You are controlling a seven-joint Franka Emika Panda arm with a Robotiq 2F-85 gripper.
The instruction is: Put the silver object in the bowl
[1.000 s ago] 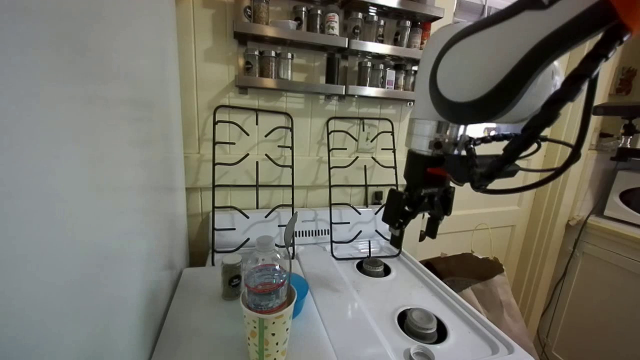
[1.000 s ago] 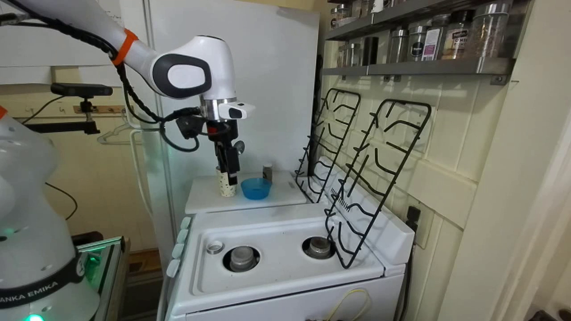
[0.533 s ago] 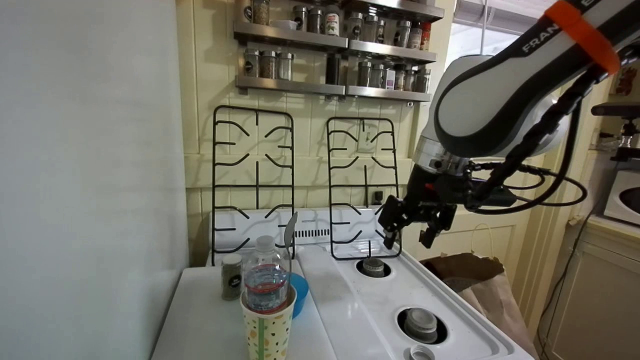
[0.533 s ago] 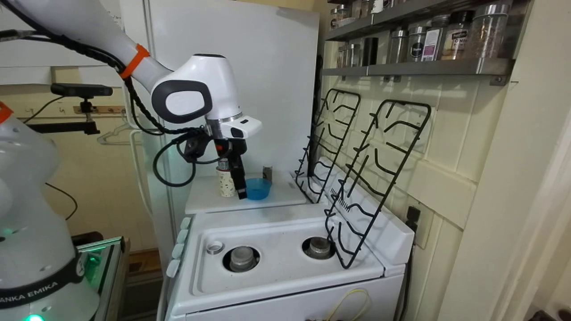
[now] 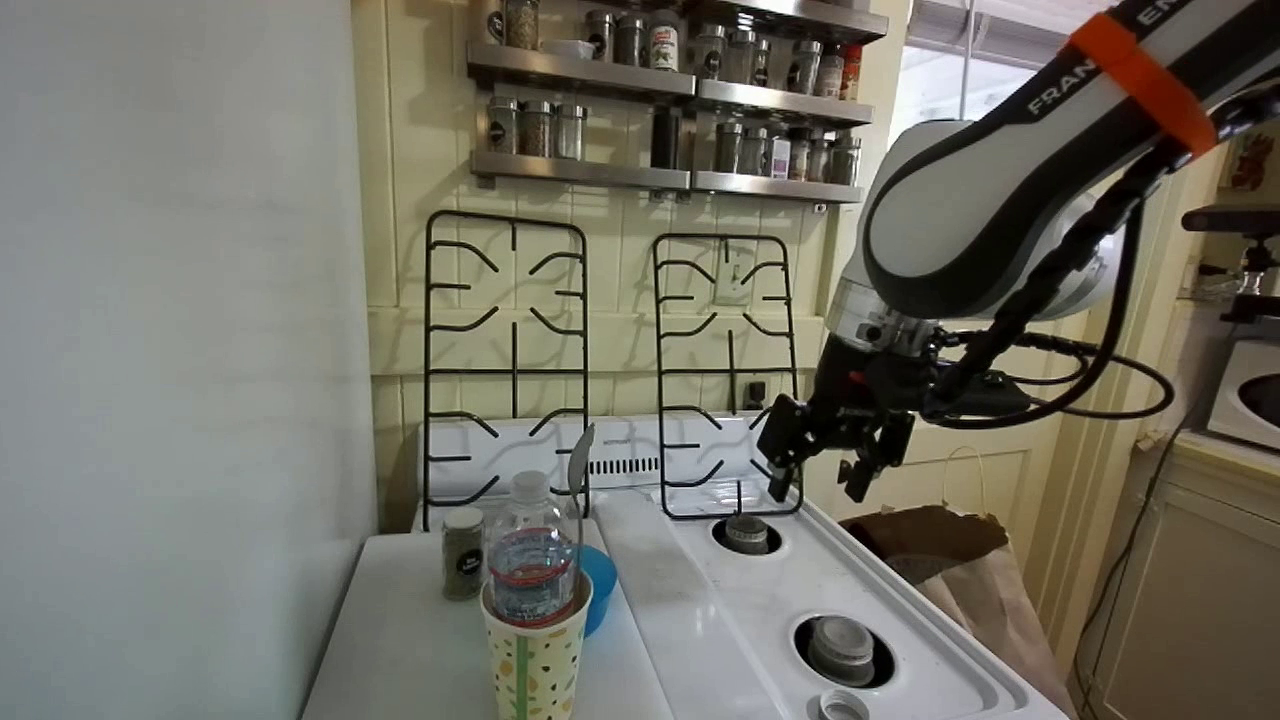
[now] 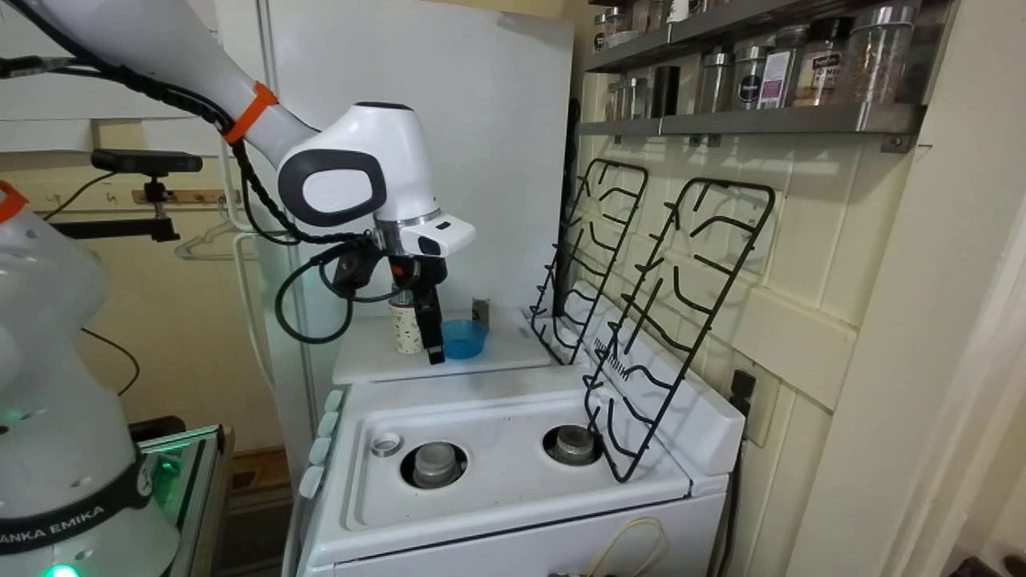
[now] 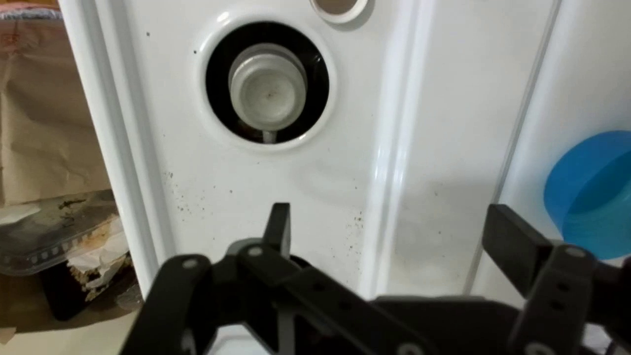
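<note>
Hanging over the white stovetop (image 6: 513,489) with the Robotiq gripper (image 5: 818,488), higher than the light-blue bowl (image 6: 465,340) and apart from it, only crossing its edge by line of sight in an exterior view. Holding both fingers (image 7: 515,246) wide apart, showing white stovetop through the gap in the wrist view. Finding the bowl upright on the white side surface (image 5: 400,640) beside the stovetop; seeing part of its inside in the wrist view. Seeing a patterned paper cup (image 5: 537,665) standing near the bowl, partly hiding it in an exterior view, and holding a clear plastic bottle (image 5: 532,545) plus a metal spoon (image 5: 579,462) pointing head up. Spotting a labelled spice jar (image 5: 463,556) standing near the bowl too, left of it in an exterior view. Catching a small silvery ring (image 6: 386,445) lying on the stovetop, well apart from the bowl. Not being able to decide between spoon and ring as the task's silver one. Getting two burner caps (image 6: 436,462) sitting in the stovetop, also apart from the bowl. Seeing two black burner grates (image 5: 515,371) leaning at the wall (image 5: 625,335), left and right of the bowl in an exterior view. Noting steel shelves (image 5: 578,170) carrying spice jars (image 5: 537,130) high above the bowl, in both exterior views. Showing a brown paper bag (image 7: 54,128) across the stovetop from the bowl.
</note>
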